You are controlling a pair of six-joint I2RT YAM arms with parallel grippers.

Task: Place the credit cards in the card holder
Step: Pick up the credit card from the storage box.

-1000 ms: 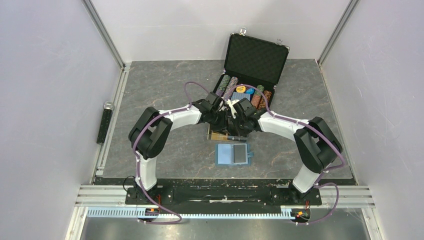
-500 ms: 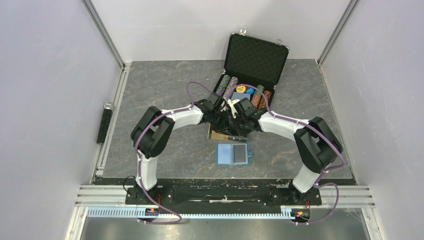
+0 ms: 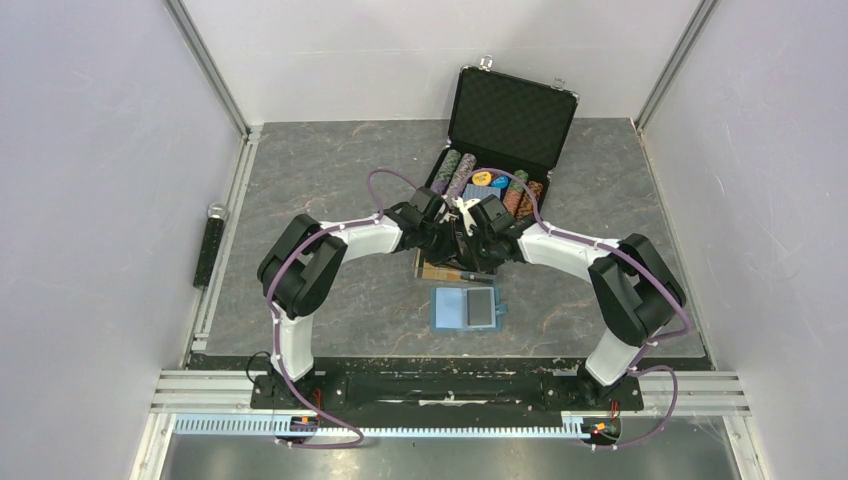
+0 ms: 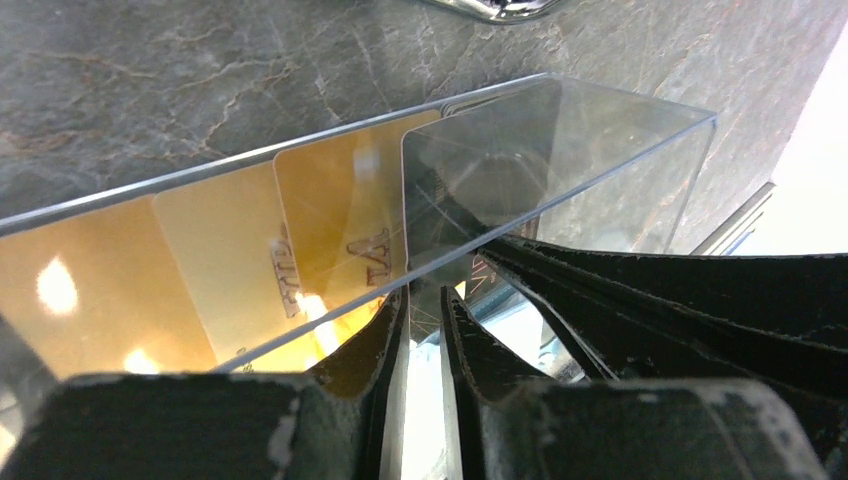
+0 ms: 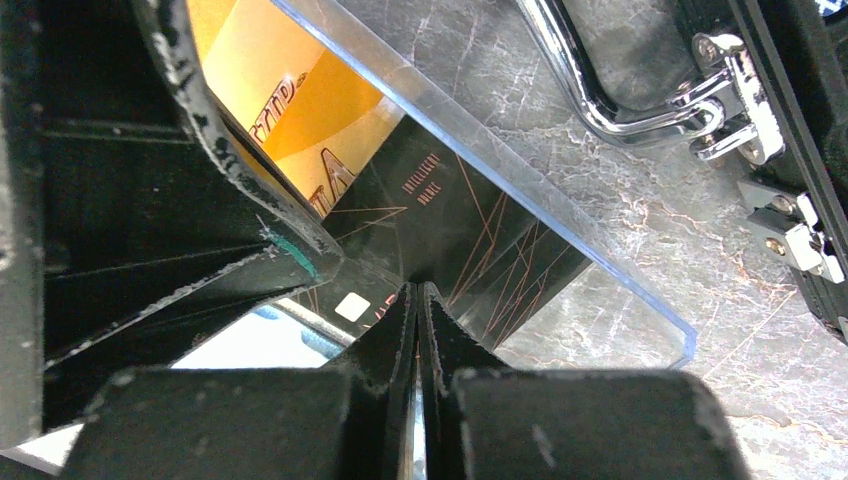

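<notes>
Barely anything has shifted: your left gripper (image 4: 425, 320), nearly closed with its grip unclear, and right gripper (image 5: 417, 300), pressed together, still meet at the box (image 4: 600, 150). Gold and black cards (image 4: 330, 230) remain inside it. The holder (image 3: 448, 308) waits open nearby.

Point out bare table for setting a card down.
Bare table: the far-left stretch between the left arm and the black case; the far-right patch between that case and the right arm; the near patches either side of the card holder. Crowded: the middle, where both arms meet over the clear card box.
</notes>
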